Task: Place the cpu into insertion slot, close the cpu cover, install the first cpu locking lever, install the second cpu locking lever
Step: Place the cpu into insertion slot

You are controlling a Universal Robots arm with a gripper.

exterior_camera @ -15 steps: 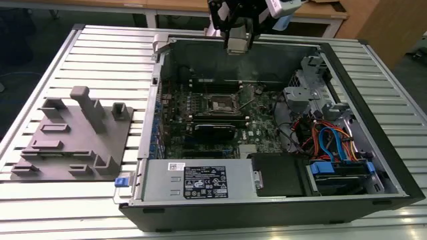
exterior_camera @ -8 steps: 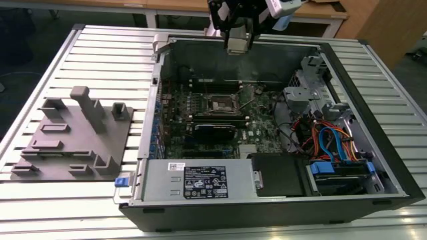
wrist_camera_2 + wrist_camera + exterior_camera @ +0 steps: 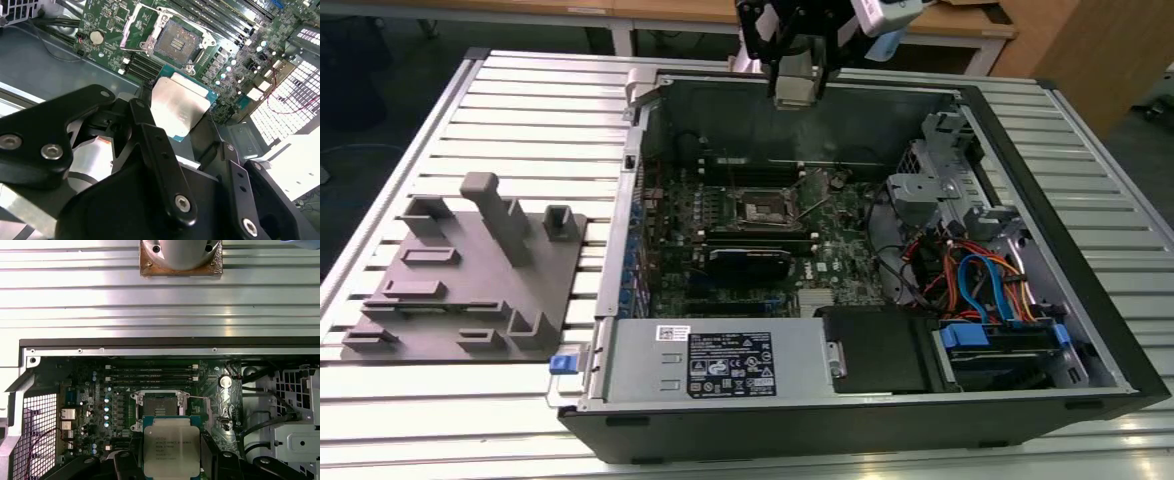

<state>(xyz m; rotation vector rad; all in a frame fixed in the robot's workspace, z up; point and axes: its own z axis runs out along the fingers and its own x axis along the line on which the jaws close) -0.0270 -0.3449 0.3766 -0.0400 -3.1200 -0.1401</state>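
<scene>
Slatted aluminium table [image 3: 427, 120] carrying an open PC case [image 3: 1067, 330], lying on its side w/ the interior facing up. On the exterior view's left, beside the case, sits a grey fixture plate [image 3: 454, 300] w/ upright blocks. The green motherboard [image 3: 680, 250] covers the case floor.

The arm comes in from the far side of the table. Its wrist hangs over the case's far wall, w/ the gripper [image 3: 797, 95] pointing downward, above the case and well apart from the board.

Jaws are clamped on the cpu [image 3: 171, 445]: black fingers [image 3: 125, 462] flank it on two opposite edges, so the chip sits btwn them at the tips. In both wrist views its silver-grey metal lid faces the camera, bordered by the green PCB rim. In the exterior view the cpu [image 3: 795, 92] appears as a pale square just below the gripper body.

The insertion slot [image 3: 160, 404] lies on the board below, dark centre exposed, no chip in it. It sits near the RAM slots [image 3: 150, 371], w/ a coin cell [image 3: 226, 381] to one side.

In the second wrist view the cpu cover [image 3: 130, 30] stands raised at one side of the slot [image 3: 175, 42], not closed over it. The cpu [image 3: 177, 107] is held apart from both.
</scene>
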